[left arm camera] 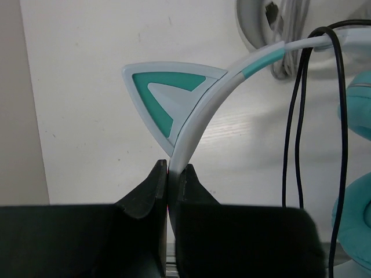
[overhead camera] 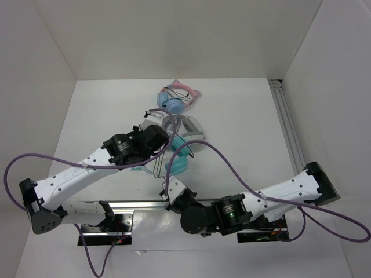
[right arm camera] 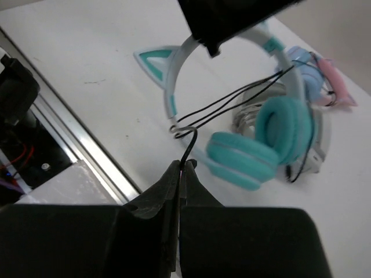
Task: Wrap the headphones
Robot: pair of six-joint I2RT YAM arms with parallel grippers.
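Note:
The teal headphones [overhead camera: 178, 157] are held up off the table with their ear cups [right arm camera: 272, 139] to the right and the white headband [right arm camera: 173, 87] to the left. My left gripper [left arm camera: 172, 171] is shut on the headband just below one cat ear [left arm camera: 168, 98]; in the top view this gripper [overhead camera: 164, 141] is over the headphones. The thin black cable [left arm camera: 298, 133] runs in loops over the headband. My right gripper [right arm camera: 184, 165] is shut on the cable's end near the front of the headphones and shows in the top view [overhead camera: 169, 189].
The grey-white headphones [overhead camera: 189, 124] lie right behind the teal ones. The blue-and-pink cat-ear headphones [overhead camera: 177, 98] lie farther back. A metal rail [overhead camera: 287, 127] runs along the right wall and another [overhead camera: 139, 204] along the near edge.

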